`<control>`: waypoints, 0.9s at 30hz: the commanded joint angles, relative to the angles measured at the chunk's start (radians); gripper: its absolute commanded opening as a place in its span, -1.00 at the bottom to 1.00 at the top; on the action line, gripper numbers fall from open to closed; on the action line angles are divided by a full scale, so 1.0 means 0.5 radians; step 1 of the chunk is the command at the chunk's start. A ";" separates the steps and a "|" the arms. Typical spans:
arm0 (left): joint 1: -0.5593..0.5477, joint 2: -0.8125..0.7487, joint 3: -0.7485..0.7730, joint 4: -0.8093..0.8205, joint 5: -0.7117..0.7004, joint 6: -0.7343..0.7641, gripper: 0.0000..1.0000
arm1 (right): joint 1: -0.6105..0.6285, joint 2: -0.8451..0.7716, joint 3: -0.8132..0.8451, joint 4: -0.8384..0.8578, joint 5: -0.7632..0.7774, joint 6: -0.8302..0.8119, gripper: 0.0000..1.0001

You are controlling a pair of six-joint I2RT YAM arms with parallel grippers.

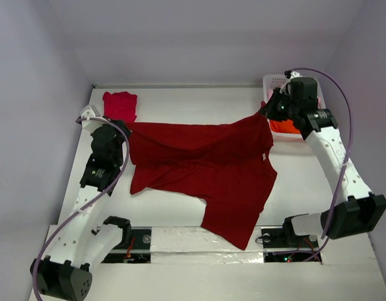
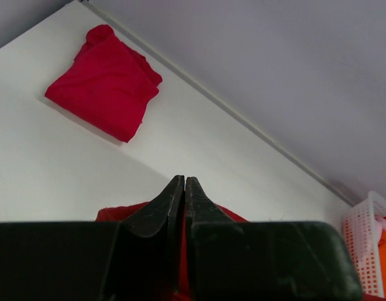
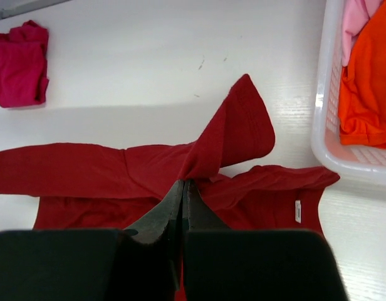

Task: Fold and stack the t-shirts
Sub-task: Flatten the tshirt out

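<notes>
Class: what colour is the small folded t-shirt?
The folded t-shirt is crimson-pink; left wrist view shows it best.

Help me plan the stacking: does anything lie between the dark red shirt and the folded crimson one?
Nothing visible does: only white table separates the dark red shirt from the folded crimson shirt.

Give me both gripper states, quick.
Left gripper: closed on an edge of the dark red t-shirt.
Right gripper: closed, pinching a raised fold of the dark red t-shirt.

My left arm (image 1: pixel 93 241) and right arm (image 1: pixel 334 150) show white perforated links, black joints, purple cables (image 1: pixel 348 106) and black wedge-shaped fingers (image 2: pixel 165 204).
</notes>
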 commanded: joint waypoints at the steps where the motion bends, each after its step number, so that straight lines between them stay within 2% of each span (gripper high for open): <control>1: 0.014 -0.102 0.102 -0.015 -0.016 0.008 -1.00 | 0.007 -0.129 -0.094 0.020 -0.014 -0.034 -1.00; 14: 0.014 -0.448 0.133 -0.258 -0.010 0.014 -1.00 | 0.007 -0.592 -0.358 -0.075 -0.036 -0.019 -1.00; 27: 0.014 -0.577 0.023 -0.319 0.094 0.002 -1.00 | 0.007 -0.936 -0.668 -0.125 -0.048 0.043 -1.00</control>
